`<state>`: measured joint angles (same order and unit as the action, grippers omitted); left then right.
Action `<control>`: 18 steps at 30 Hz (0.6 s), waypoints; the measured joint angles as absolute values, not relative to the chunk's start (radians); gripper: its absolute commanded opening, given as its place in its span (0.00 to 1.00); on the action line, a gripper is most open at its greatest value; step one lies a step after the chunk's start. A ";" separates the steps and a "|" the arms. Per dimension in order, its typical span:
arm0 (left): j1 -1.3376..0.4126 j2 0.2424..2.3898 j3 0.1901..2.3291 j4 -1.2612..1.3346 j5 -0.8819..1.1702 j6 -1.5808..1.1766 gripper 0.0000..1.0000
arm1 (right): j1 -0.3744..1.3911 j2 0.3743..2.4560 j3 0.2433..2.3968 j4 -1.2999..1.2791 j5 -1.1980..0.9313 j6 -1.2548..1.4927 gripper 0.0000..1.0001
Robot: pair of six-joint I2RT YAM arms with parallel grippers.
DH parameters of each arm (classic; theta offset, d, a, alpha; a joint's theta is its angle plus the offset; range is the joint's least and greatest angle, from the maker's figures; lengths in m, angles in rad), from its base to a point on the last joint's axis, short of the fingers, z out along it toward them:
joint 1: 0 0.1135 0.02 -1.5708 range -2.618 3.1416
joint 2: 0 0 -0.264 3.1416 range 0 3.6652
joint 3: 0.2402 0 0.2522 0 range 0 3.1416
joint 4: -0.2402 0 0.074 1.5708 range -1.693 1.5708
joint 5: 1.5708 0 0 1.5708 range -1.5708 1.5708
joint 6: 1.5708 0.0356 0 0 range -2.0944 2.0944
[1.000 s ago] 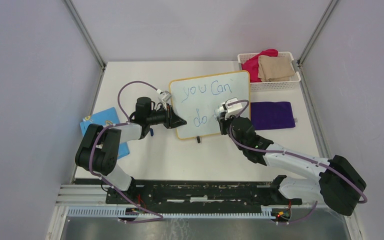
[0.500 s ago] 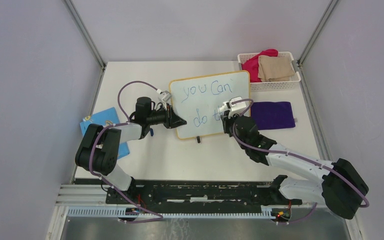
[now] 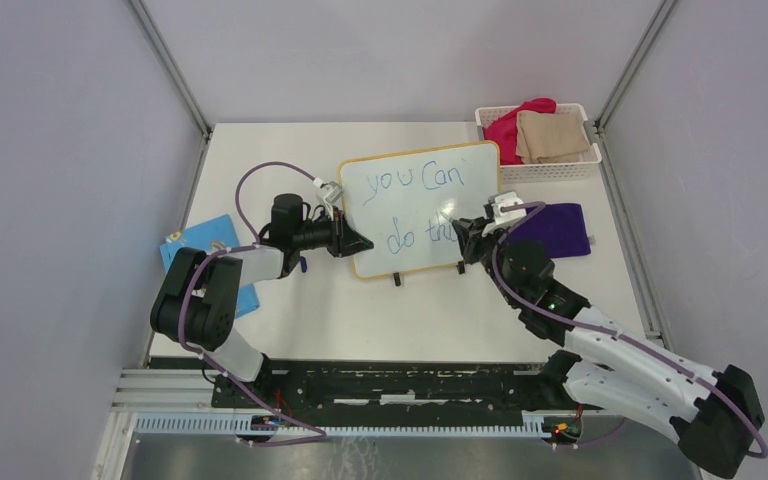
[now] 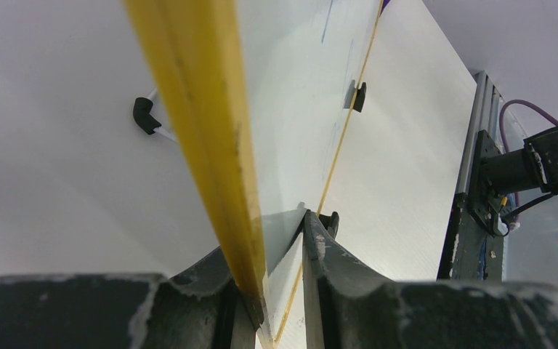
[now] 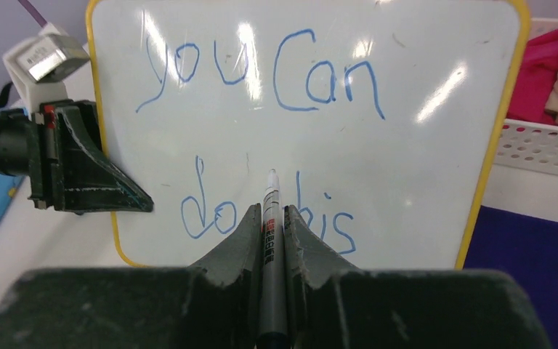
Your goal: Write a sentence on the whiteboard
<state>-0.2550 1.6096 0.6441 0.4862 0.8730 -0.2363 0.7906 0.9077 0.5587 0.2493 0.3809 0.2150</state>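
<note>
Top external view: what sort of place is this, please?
Probably a robot test cell in a laboratory, not a home: plain grey partition walls enclose the white rectangular table, and a black metal mounting rail runs along its near edge.

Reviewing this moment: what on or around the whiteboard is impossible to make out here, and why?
1. Right wrist view: the marker and right gripper cover the start of the last word of the sentence; tip contact with the whiteboard is unclear.
2. Top view: the right gripper hides the second line's end.
3. Left wrist view: the whiteboard runs nearly edge-on from the left gripper, so no writing is legible.
</note>
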 measured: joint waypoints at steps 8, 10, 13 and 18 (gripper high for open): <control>-0.255 1.610 0.645 0.486 0.873 -0.236 0.02 | 0.791 0.654 0.462 0.221 0.462 0.175 0.00; -0.255 1.610 0.645 0.485 0.873 -0.236 0.02 | 0.791 0.613 0.427 0.213 0.485 0.166 0.00; -0.255 1.611 0.645 0.485 0.873 -0.236 0.02 | 0.791 0.565 0.363 0.197 0.527 0.152 0.00; -0.255 1.612 0.646 0.485 0.873 -0.236 0.02 | 0.789 0.599 0.330 0.192 0.551 0.156 0.00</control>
